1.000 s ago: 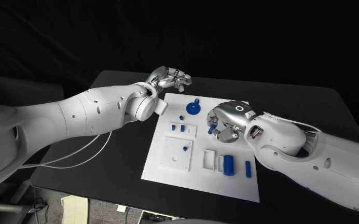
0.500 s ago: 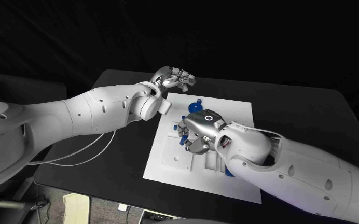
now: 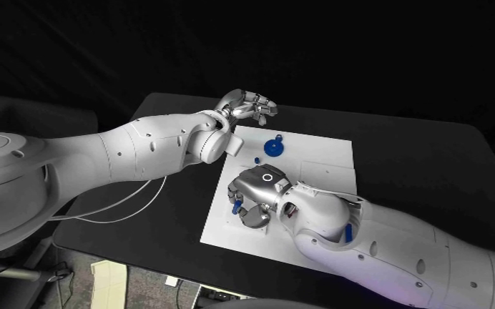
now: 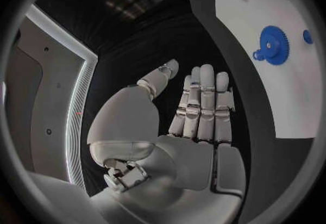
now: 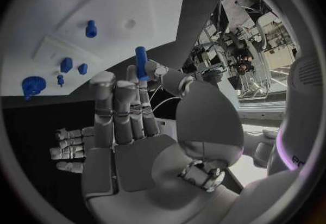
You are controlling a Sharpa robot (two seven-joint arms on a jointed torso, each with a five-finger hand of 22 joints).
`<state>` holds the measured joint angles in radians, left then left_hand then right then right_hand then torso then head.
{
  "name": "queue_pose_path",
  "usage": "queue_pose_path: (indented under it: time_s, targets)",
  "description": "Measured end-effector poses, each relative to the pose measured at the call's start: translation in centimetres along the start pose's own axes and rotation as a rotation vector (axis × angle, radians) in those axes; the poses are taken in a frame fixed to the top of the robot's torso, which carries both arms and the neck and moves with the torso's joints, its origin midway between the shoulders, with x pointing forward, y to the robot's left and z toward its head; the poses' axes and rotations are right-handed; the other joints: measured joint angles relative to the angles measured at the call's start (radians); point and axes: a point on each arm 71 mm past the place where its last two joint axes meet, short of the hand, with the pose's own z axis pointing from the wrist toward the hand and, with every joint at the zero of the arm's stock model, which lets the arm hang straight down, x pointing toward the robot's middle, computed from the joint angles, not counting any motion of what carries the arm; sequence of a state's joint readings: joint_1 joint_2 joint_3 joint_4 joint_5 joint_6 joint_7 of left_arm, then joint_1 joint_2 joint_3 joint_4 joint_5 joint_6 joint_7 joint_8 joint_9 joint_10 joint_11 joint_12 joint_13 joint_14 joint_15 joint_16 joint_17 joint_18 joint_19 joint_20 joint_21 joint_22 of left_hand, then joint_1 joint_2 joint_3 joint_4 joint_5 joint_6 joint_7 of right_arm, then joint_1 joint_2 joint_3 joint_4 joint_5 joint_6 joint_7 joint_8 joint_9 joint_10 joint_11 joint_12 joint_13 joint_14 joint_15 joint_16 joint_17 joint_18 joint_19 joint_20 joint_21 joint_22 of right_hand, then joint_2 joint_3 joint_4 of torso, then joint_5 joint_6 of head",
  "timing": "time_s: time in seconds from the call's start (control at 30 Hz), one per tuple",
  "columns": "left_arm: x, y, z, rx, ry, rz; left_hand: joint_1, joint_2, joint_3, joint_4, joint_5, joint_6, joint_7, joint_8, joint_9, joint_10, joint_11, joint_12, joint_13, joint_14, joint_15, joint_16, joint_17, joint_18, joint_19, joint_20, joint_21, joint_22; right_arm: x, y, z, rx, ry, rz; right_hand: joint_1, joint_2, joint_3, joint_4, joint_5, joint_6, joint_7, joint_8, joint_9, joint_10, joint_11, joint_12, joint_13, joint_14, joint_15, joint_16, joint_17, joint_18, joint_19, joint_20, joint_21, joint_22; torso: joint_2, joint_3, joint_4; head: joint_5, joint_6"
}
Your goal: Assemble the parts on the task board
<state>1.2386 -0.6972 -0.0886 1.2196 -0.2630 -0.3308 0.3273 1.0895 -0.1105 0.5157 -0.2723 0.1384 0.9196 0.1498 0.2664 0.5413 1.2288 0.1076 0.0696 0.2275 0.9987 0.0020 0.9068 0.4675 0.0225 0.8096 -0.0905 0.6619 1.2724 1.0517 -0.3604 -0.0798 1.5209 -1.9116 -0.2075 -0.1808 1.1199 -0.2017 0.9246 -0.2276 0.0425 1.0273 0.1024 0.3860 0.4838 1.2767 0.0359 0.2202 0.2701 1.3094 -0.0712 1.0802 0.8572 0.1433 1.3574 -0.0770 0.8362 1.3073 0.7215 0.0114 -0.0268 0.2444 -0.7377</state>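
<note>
The white task board (image 3: 320,160) lies in the middle of the black table. A blue gear (image 3: 273,147) sits near its far edge; it is the blue gear (image 4: 273,44) in the left wrist view. My right hand (image 3: 256,194) hovers over the board's near left part and pinches a blue peg (image 5: 140,62) between thumb and a finger. Several small blue pegs (image 5: 66,64) stand in the board (image 5: 102,12) beyond it. My left hand (image 3: 247,106) is off the board's far left corner, its fingers (image 4: 202,99) straight and holding nothing.
A blue cylinder (image 3: 345,232) lies at the board's near right, partly behind my right arm. Black table (image 3: 413,151) surrounds the board. My two arms cover much of the table's left and near sides.
My right hand has swept with the blue peg from the board's right middle to its near left part. The left hand has stayed at the far left corner.
</note>
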Motion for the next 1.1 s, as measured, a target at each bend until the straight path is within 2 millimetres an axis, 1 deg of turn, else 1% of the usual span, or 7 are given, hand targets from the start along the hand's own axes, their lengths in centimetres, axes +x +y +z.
queue_pose_path:
  time_s: [0.3, 0.67, 0.77, 0.8, 0.83, 0.97, 1.1]
  targets:
    - [0.1, 0.0, 0.0, 0.0, 0.002, -0.001, 0.0, 0.0, 0.0, 0.0, 0.0, 0.0, 0.0, 0.0, 0.0, 0.0, 0.0, 0.0, 0.0, 0.0, 0.0, 0.0, 0.001, -0.001, 0.0, 0.0, 0.0, 0.0, 1.2, -0.4, -0.1, 0.009, 0.025, -0.012, -0.003, -0.003, 0.003, -0.003, 0.0, 0.0, 0.0, 0.0, 0.001, 0.006, -0.001, -0.001, 0.0, 0.0, 0.0, 0.0, 0.0, 0.0, 0.002, -0.002, 0.0, 0.0, 0.0, 0.0012, -0.0004, 0.007, -0.005]
    - [0.1, 0.0, 0.0, 0.0, 0.002, -0.001, 0.0, 0.0, 0.0, 0.0, 0.0, 0.0, 0.0, 0.0, -0.001, 0.0, 0.0, 0.0, 0.0, 0.0, 0.0, 0.0, 0.001, -0.002, 0.0, 0.0, 0.0, 0.001, 1.8, -1.0, -0.5, 0.02, 0.04, -0.023, -0.002, -0.002, 0.003, -0.003, 0.0, 0.0, 0.0, -0.002, 0.001, 0.007, 0.0, -0.002, 0.0, 0.0, 0.0, 0.0, 0.0, -0.004, 0.002, -0.002, 0.0, 0.001, 0.0, 0.0025, -0.0015, 0.013, -0.01]
    - [0.1, 0.0, 0.0, 0.0, 0.002, -0.001, 0.0, 0.0, 0.0, 0.0, 0.0, 0.0, 0.0, 0.0, -0.001, 0.0, 0.0, 0.0, 0.0, 0.0, 0.0, 0.0, 0.001, -0.006, 0.0, 0.0, 0.0, 0.001, 1.8, -1.2, -0.6, 0.023, 0.04, -0.026, -0.002, -0.002, 0.003, -0.003, 0.004, -0.001, -0.001, 0.001, 0.001, 0.007, 0.0, -0.002, 0.0, 0.0, 0.0, 0.0, 0.0, -0.003, 0.002, -0.002, 0.0, 0.001, 0.0, 0.0025, -0.0016, 0.014, -0.01]
    - [0.1, 0.0, 0.0, 0.0, 0.002, -0.001, 0.0, 0.0, 0.0, 0.0, 0.0, 0.0, 0.0, 0.0, -0.001, 0.0, 0.0, 0.0, 0.0, 0.0, 0.0, 0.0, 0.001, -0.005, 0.0, 0.0, 0.0, 0.001, 1.8, -1.3, -0.6, 0.024, 0.04, -0.027, -0.002, -0.002, 0.003, -0.003, 0.004, -0.001, -0.001, 0.001, 0.001, 0.007, 0.0, -0.002, 0.0, 0.0, 0.0, 0.0, 0.0, -0.004, 0.002, -0.002, 0.0, 0.001, 0.0, 0.0024, -0.0016, 0.014, -0.01]
    - [0.1, 0.0, 0.0, 0.0, 0.001, -0.001, 0.0, 0.0, 0.0, 0.0, 0.0, 0.0, 0.0, 0.0, -0.001, 0.0, 0.0, 0.0, 0.0, 0.0, 0.0, 0.0, 0.001, 0.0, 0.0, 0.0, 0.0, 0.001, 1.8, -1.4, -0.7, 0.025, 0.04, -0.028, -0.002, -0.002, 0.003, -0.003, 0.004, -0.001, 0.0, 0.001, 0.001, 0.007, 0.0, -0.004, 0.0, 0.0, 0.0, 0.0, 0.0, -0.003, 0.002, -0.002, 0.0, 0.001, 0.0, 0.0025, -0.0016, 0.015, -0.011]
    - [0.0, 0.0, 0.0, 0.0, 0.001, 0.0, 0.0, 0.0, 0.0, 0.0, 0.0, 0.0, 0.0, 0.0, -0.001, 0.0, 0.0, 0.0, -0.001, 0.0, 0.0, 0.0, 0.002, 0.006, 0.0, 0.0, 0.0, 0.001, 1.8, -1.5, -0.7, 0.027, 0.04, -0.032, -0.001, -0.001, 0.003, -0.003, 0.004, 0.001, 0.003, 0.001, 0.001, 0.007, 0.0, 0.0, 0.001, 0.0, 0.0, 0.0, 0.0, -0.004, 0.002, -0.002, 0.0, 0.001, -0.001, 0.0022, -0.0016, 0.016, -0.011]
    - [0.0, 0.0, 0.0, 0.0, 0.001, 0.0, 0.0, 0.0, 0.0, 0.0, 0.0, 0.0, 0.0, 0.0, -0.001, 0.0, 0.0, 0.0, -0.001, 0.0, 0.0, 0.0, 0.002, 0.006, 0.0, 0.0, 0.0, 0.001, 1.8, -1.6, -0.8, 0.028, 0.04, -0.035, 0.0, -0.001, 0.003, -0.003, 0.004, 0.001, 0.003, 0.001, 0.001, 0.007, 0.0, 0.0, 0.002, 0.0, 0.0, 0.0, 0.0, -0.004, 0.002, -0.001, 0.0, 0.001, -0.001, 0.0018, -0.0015, 0.017, -0.012]
